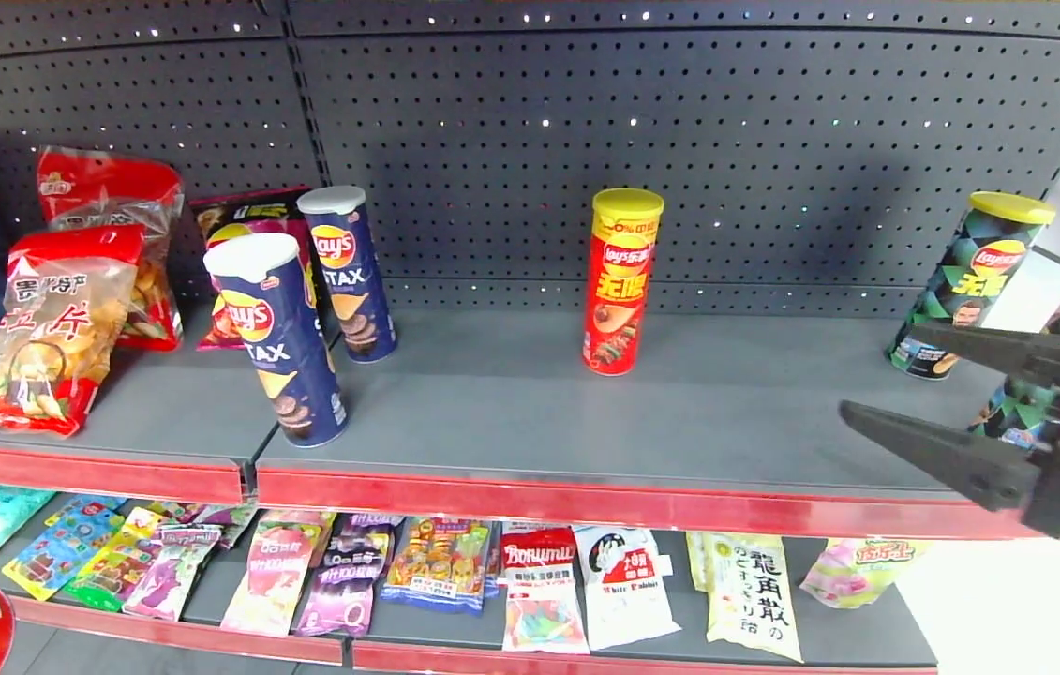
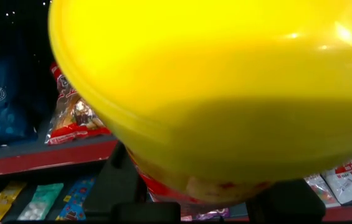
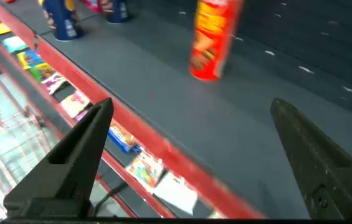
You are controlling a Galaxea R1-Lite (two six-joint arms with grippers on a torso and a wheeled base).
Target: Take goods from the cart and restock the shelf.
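Retail shop: a pegboard back panel (image 1: 679, 141) behind a red-edged shelf (image 1: 511, 403) stocked with crisp tubes (image 1: 621, 281) and snack bags (image 1: 47, 328), candy packets (image 1: 539, 581) below.

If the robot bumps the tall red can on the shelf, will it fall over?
Probably: the red can is tall and narrow, standing alone on the shelf, so a high push would likely tip it. Being round, it may then roll. It looks stiff.

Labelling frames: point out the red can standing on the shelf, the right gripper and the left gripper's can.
Red can (image 1: 621, 281): head view, mid body.
Right gripper (image 1: 876, 368): head view, midway between fingertips.
Held can (image 2: 213, 74): left wrist view, its yellow lid.
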